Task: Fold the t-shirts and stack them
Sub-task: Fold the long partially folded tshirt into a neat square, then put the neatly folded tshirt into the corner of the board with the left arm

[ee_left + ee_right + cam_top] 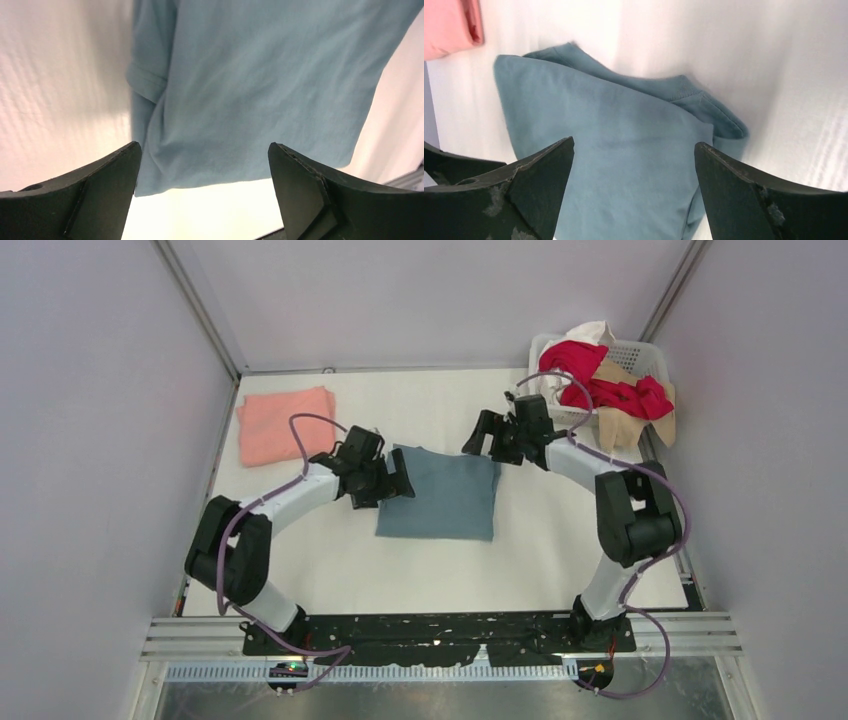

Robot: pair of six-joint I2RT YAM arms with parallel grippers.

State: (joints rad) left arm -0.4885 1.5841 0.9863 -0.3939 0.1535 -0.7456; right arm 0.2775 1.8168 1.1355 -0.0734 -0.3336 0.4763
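Note:
A folded blue-grey t-shirt (442,494) lies flat at the middle of the table; it also shows in the left wrist view (260,85) and the right wrist view (624,150). A folded salmon-pink t-shirt (285,425) lies at the far left; its corner shows in the right wrist view (449,25). My left gripper (398,483) is open and empty at the blue shirt's left edge (202,165). My right gripper (480,443) is open and empty above the shirt's far right corner (634,165). Red (610,385), white (592,334) and tan (630,425) shirts lie heaped in the basket.
A white plastic lattice basket (648,358) stands at the far right corner, cloth spilling over its front. Grey walls close in the table on the left, back and right. A metal rail (440,640) runs along the near edge.

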